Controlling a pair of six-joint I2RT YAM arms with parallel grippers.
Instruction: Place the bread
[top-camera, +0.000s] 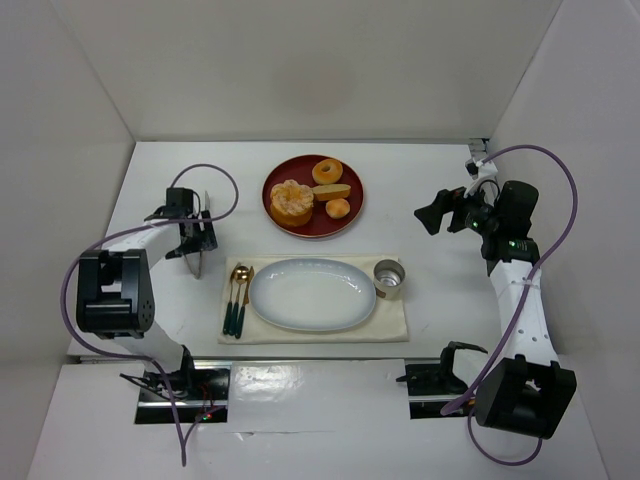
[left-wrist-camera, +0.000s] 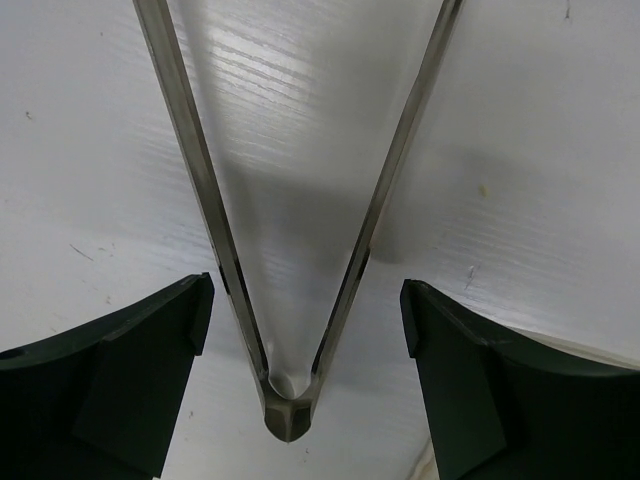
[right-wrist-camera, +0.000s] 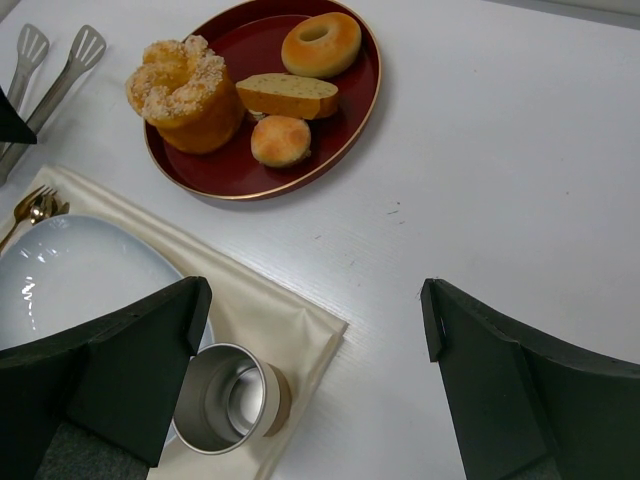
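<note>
The bread (top-camera: 332, 191) (right-wrist-camera: 288, 95), a flat tan slice with a brown crust, lies on the red plate (top-camera: 275, 178) (right-wrist-camera: 360, 110) between a donut and a small round bun. My left gripper (top-camera: 197, 243) (left-wrist-camera: 305, 320) stands open over the metal tongs (top-camera: 194, 262) (left-wrist-camera: 288, 410) on the table. Their hinge end sits between the fingers without touching either one. My right gripper (top-camera: 447, 212) (right-wrist-camera: 315, 320) hangs open and empty right of the plate, above bare table.
The red plate also holds a donut (right-wrist-camera: 321, 43), a lobed orange pastry (right-wrist-camera: 185, 90) and a small bun (right-wrist-camera: 280, 140). On a cream placemat (top-camera: 395, 322) sit a white oval plate (top-camera: 312, 294), a steel cup (top-camera: 389, 279) (right-wrist-camera: 225, 400) and cutlery (top-camera: 238, 290). White walls enclose the table.
</note>
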